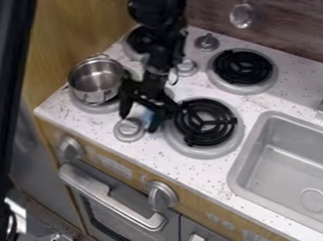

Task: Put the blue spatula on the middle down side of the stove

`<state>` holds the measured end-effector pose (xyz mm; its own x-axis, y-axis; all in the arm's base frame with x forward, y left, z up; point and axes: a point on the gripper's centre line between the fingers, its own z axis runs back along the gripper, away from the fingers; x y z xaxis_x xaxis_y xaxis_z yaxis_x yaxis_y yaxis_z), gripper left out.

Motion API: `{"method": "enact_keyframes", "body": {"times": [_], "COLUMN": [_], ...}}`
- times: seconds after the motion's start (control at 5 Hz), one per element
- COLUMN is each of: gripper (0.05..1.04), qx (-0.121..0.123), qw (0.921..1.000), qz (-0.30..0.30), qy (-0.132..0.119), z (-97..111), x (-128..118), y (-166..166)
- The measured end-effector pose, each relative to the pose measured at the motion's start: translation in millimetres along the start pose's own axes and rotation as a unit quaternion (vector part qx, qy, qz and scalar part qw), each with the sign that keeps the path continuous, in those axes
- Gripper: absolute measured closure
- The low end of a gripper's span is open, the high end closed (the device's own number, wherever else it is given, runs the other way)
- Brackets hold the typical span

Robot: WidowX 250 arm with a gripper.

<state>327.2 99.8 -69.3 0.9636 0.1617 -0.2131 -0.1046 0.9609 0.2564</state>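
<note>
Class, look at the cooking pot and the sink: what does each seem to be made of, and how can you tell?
The pot looks like polished metal, probably stainless steel: bright highlights and mirror-like streaks show inside it. The sink looks duller, a satin grey with soft highlights, so perhaps brushed metal, though grey plastic is possible.

Blue spatula (147,116) and stove (142,147), partly hidden.
Spatula: blue portion visible at the pincer (139,116), full outline obscured. Stove: speckled white top, black coil burners in round metal surrounds.
</note>
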Motion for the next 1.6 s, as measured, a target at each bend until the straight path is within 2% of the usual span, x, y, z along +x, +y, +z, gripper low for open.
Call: {"method": "enact_keyframes", "body": {"times": [0.2,0.4,0.6,0.8,1.0,1.2,1.4,1.6], "gripper": [0.086,0.119,0.384,0.632,0.839,0.981,1.014,1.027], "qx": [0.007,0.001,-0.009,-0.010,-0.014,-0.031,-0.043,-0.058], "qw": [0.9999,0.9997,0.9998,0.9998,0.9998,0.9994,0.9989,0.9972], "qz": [-0.002,-0.013,-0.015,-0.014,-0.014,-0.006,0.002,0.006], "qy": [0.012,0.020,0.001,-0.005,-0.009,-0.017,-0.018,-0.047], "z": [-1.0,-2.8,-5.3,-3.5,1.3,4.4,9.2,22.8], "x": [-0.8,-4.1,1.0,3.7,4.4,5.6,-1.6,-3.6], "y": [1.8,3.3,-1.3,-3.4,-7.1,-14.8,-16.7,-19.5]}}
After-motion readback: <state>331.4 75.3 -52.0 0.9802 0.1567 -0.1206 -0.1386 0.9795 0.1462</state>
